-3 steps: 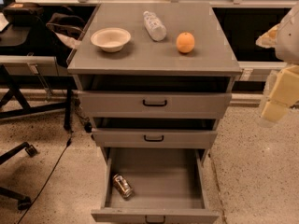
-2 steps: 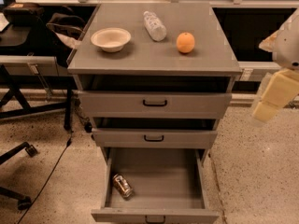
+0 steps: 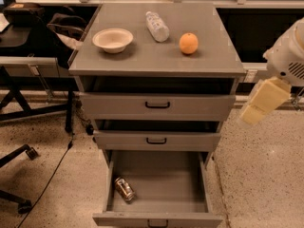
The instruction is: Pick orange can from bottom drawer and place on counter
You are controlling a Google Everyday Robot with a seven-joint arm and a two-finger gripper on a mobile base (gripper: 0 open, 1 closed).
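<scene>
The gripper (image 3: 260,104) has drifted a bit down-left toward the cabinet (it's spread wide open), but the orange can (image 3: 124,189) lies untouched in the open bottom drawer (image 3: 205,186), so the reach is only just starting.

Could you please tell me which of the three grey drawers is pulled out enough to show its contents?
The bottom drawer: it alone is pulled well out, with the orange can lying inside at left. The gripper hangs right of the counter.
</scene>
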